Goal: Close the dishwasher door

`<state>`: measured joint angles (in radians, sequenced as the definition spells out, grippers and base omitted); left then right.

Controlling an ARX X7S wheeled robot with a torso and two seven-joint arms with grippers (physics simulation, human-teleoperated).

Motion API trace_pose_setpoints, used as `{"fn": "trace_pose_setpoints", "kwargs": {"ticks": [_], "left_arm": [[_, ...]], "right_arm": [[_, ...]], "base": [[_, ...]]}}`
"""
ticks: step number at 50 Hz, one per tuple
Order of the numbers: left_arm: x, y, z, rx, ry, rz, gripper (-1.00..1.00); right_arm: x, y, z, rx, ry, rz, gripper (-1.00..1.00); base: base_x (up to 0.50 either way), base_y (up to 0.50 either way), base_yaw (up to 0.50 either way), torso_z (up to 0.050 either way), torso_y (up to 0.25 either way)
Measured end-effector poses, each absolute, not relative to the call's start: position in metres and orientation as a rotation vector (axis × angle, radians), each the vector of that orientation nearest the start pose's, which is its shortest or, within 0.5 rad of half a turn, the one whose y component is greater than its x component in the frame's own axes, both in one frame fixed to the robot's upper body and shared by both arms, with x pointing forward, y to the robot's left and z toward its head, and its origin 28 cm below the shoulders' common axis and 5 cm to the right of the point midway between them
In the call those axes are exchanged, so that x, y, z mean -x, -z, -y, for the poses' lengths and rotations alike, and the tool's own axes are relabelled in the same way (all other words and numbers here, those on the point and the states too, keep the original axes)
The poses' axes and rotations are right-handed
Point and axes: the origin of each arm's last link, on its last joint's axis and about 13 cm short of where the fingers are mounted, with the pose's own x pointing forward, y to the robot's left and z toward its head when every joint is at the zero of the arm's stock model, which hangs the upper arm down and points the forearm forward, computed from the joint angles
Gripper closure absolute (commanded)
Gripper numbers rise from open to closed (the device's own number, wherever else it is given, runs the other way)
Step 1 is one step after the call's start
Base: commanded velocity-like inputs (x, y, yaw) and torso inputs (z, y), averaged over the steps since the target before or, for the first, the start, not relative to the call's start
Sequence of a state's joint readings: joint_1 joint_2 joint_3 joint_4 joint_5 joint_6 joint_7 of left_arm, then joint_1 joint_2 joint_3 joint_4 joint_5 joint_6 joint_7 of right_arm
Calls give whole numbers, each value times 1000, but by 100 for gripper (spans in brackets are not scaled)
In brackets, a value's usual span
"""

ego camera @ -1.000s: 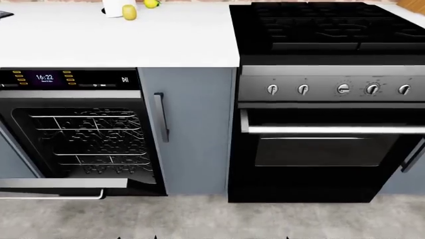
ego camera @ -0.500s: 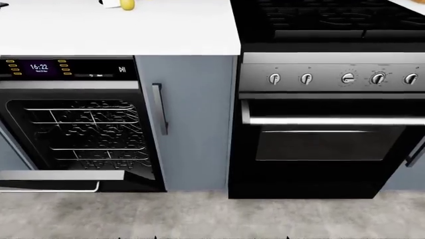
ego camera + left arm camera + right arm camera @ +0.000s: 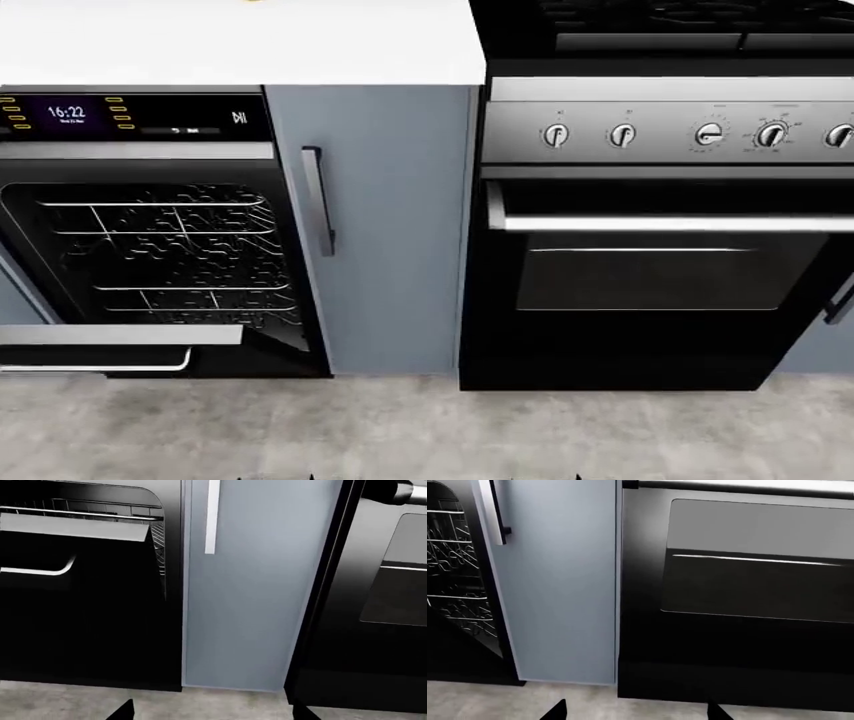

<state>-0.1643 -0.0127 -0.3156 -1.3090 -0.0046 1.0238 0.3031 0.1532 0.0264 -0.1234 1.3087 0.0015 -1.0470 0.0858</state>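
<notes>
While hanging open, glossy flat dishwasher door (image 3: 80, 335), wire racks (image 3: 174, 250) exposed.

Grey floor (image 3: 427, 430) beneath kitchen units (image 3: 387, 250)

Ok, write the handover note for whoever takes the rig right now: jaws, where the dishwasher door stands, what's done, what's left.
Left gripper: only the fingertips show at the frame edge, set apart; open, holding nothing.
Right gripper: same, open and empty.
Dishwasher door: hanging open and down at the lower left of the head view, handle facing out, wire racks exposed. Beside it the narrow grey-blue cabinet door, then the oven.
Done: nothing on the door; neither gripper touches it.
Left: reach the door and swing it up shut.
</notes>
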Motion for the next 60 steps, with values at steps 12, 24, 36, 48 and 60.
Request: {"fn": "trace_pose_setpoints", "kwargs": {"ticks": [12,24,36,48,60], "left_arm": [[-142,115,-236,79,-12,-107,-100],[-142,115,-236,81,-12,-107,-100],[-142,115,-236,82,-13,-108,-100],[-142,115,-236,86,-13,-110,-100],[-142,115,-236,87,-13,-110,-100]], "right_arm": [[-142,115,98,53,-27,-110,-100],[-142,115,98,52,-27,-110,-100],[-142,115,98,49,-26,-108,-100],[-143,115,98,47,-25,-107,-100],[-143,115,98,46,-24,-107,-100]], "base": [[0,0,0,-50,0],[0,0,0,-50,0],[0,0,0,-50,0],[0,0,0,-50,0],[0,0,0,-50,0]]}}
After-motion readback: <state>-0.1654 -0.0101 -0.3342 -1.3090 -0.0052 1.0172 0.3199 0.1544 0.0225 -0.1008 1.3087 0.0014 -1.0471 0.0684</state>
